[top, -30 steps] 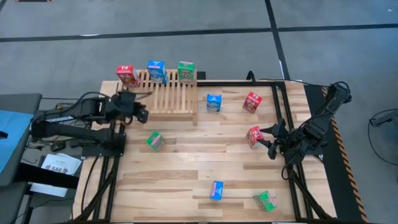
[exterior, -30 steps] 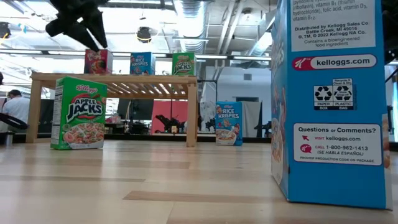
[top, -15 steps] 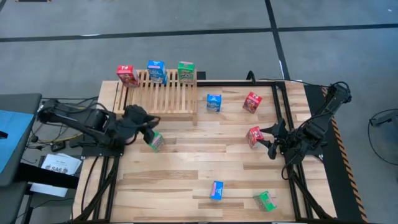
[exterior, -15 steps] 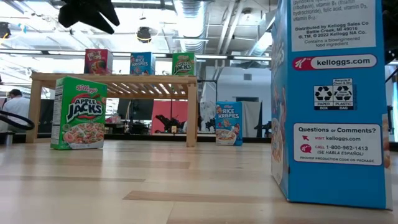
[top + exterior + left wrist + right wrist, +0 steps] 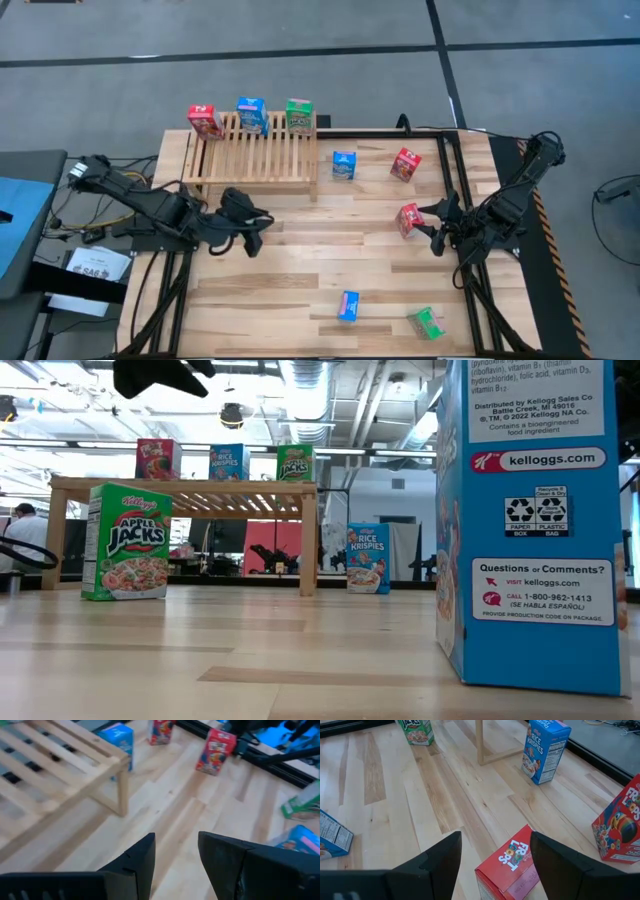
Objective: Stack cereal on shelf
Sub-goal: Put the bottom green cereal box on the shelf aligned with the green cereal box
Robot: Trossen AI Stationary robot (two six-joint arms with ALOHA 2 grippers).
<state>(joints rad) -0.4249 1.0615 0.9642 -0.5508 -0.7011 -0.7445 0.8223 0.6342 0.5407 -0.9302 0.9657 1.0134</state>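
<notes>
My left gripper (image 5: 248,228) hangs open, empty, over the green Apple Jacks box (image 5: 126,541) — at six o'clock from the slatted wooden shelf (image 5: 262,152) — while my right gripper (image 5: 428,223) waits, spread, beside a red carton (image 5: 408,218).

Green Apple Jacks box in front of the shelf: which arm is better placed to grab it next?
Left, probably. The left tool hangs open above the green Apple Jacks box, beside the shelf. The right tool sits across the table, open over a red box.
</notes>
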